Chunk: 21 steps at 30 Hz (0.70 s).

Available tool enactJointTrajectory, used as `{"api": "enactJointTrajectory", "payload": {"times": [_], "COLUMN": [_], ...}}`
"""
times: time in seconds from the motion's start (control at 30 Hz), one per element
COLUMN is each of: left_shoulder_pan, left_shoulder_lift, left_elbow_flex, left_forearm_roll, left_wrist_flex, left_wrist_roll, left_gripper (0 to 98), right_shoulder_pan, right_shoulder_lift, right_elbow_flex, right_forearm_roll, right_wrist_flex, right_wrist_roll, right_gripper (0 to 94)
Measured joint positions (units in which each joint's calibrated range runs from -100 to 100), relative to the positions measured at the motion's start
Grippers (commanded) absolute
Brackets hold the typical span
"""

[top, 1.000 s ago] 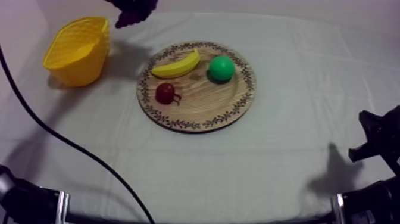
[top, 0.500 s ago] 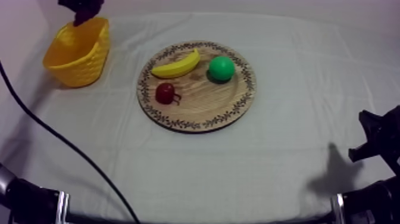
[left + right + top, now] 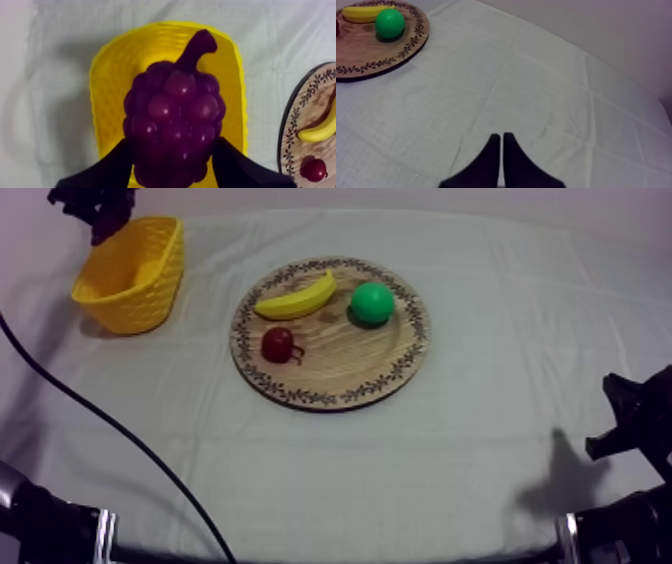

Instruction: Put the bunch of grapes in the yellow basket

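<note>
Left claw (image 3: 172, 150) holds the bunch of grapes (image 3: 172, 115), with one black finger on each side of the bunch. The grapes hang in the air over the open mouth of the yellow basket (image 3: 107, 110). Seen from the left wrist, the yellow rim shows past the bunch on both sides and beyond the stem. The stem points at the basket's far rim. The basket sits on the worktop (image 3: 480, 438), near its far left edge.

To the right of the basket is a strip of bare cloth, and then the round wooden board (image 3: 350, 363). The board and the basket do not touch. On the board, the small red fruit (image 3: 278, 343) lies on the side nearest the basket. The banana (image 3: 296, 298) lies behind it, close to the board's far rim. A round green fruit (image 3: 372, 302) sits just past the banana's tip, farther from the basket. The three fruits sit apart from each other.

Farther right from the basket, past the board, is a big patch of bare cloth. The right claw (image 3: 502, 137) is high over this patch, well apart from the board's edge. Its two fingers are pressed together in a thin wedge and hold nothing.
</note>
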Motion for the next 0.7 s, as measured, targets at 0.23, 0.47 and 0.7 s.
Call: {"api": "enactJointTrajectory", "payload": {"times": [0.23,0.47,0.7], "left_shoulder_pan": [0.04,-0.25,-1.44], "left_shoulder_lift": [4.02,8.78,11.75], "left_elbow_flex": [0.21,1.15,1.36], "left_forearm_roll": [0.99,2.08,4.03], "left_wrist_flex": [0.09,0.03,0.04], "left_wrist_roll": [1.07,2.32,4.05], "left_gripper": [55.0,68.0,86.2], "right_shoulder_pan": [0.00,0.00,0.00], "right_shoulder_lift": [0.00,0.00,0.00], "right_elbow_flex": [0.00,0.00,0.00], "right_forearm_roll": [0.00,0.00,0.00], "right_wrist_flex": [0.00,0.00,0.00], "right_wrist_roll": [0.00,0.03,0.03], "right_gripper": [0.3,0.3,0.3]}}
